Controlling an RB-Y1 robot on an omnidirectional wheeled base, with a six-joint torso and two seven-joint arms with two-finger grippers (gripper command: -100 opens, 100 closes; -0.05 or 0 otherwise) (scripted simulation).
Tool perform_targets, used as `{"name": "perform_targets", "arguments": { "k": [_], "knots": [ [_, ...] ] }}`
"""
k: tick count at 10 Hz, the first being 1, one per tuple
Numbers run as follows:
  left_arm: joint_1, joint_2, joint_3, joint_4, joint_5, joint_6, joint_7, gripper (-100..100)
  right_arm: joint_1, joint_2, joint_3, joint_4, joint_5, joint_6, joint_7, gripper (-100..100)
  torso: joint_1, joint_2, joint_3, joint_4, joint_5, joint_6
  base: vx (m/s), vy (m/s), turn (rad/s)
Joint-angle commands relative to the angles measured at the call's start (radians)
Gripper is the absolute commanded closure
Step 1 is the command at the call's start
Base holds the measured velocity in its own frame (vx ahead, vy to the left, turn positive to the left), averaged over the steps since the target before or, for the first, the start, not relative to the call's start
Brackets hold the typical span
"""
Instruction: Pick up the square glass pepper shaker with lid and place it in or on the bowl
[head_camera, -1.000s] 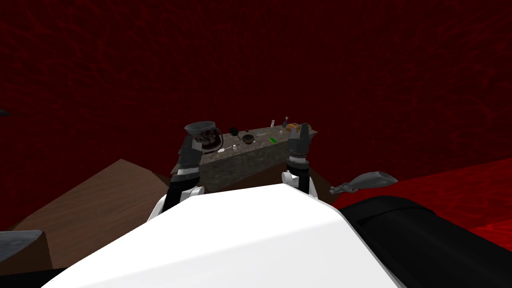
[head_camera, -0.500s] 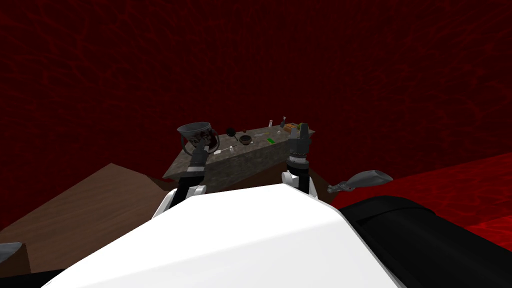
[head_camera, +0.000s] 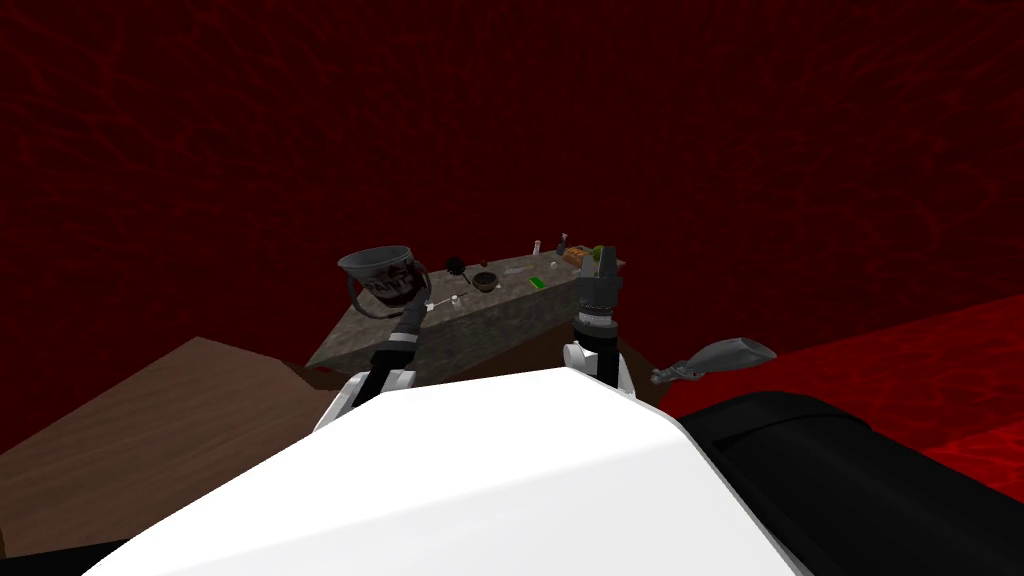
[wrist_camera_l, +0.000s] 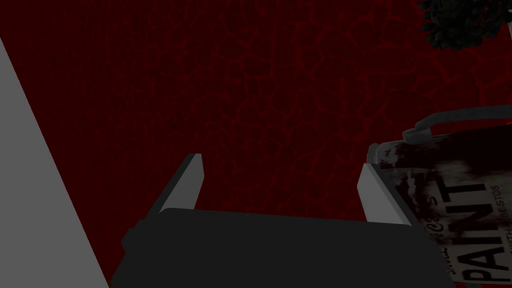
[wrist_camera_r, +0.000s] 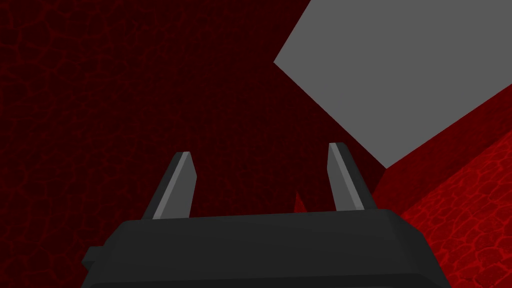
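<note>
Left claw (wrist_camera_l: 282, 162) is spread wide and empty, one blade just beside a stained paint bucket (wrist_camera_l: 450, 210) at the left end of the counter (head_camera: 470, 325). Right claw (wrist_camera_r: 260, 150), also spread and empty, hangs before the counter's right end. On the grey stone top, the dark bowl (head_camera: 485, 281) sits near the middle. The pepper shaker (head_camera: 562, 243), apparently the tiny pale glass item, stands near the front edge, just left of the bowl and far from an orange box (head_camera: 575, 257).

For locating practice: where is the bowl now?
In the head view, the dark bowl sits on the stone counter, between the paint bucket on its left and a green item.
</note>
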Motion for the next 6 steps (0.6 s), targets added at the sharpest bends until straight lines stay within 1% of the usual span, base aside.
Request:
{"name": "perform_targets", "arguments": {
  "k": [1,3,4,5,6],
  "knots": [
    [-0.015,0.036,-0.002,0.036,-0.011,0.03,-0.005,-100,0.0,0.0,0.0,0.0,0.0,0.0,0.0,0,0.0,0.0,0.0,0.0,0.0,0.0,0.032,-0.064,-0.05],
    [-0.028,0.061,-0.009,0.066,-0.025,0.054,-0.014,-100,0.0,0.0,0.0,0.0,0.0,0.0,0.0,0,0.0,0.0,0.0,0.0,0.0,0.0,0.037,-0.044,-0.026],
    [-0.041,0.087,-0.017,0.097,-0.039,0.078,-0.023,-100,0.0,0.0,0.0,0.0,0.0,0.0,0.0,0,0.001,0.0,0.0,0.0,0.0,0.0,0.041,-0.044,-0.072],
    [-0.047,0.102,-0.021,0.112,-0.046,0.09,-0.027,-100,0.0,0.0,0.0,0.0,0.0,0.0,0.0,0,0.001,0.0,0.0,0.0,0.0,0.0,0.04,-0.045,-0.045],
    [-0.061,0.134,-0.029,0.144,-0.061,0.116,-0.037,-100,0.0,0.0,0.0,0.0,0.0,0.0,0.0,0,0.001,0.0,0.0,0.0,0.0,0.0,0.045,-0.051,-0.055]
  ]
}}
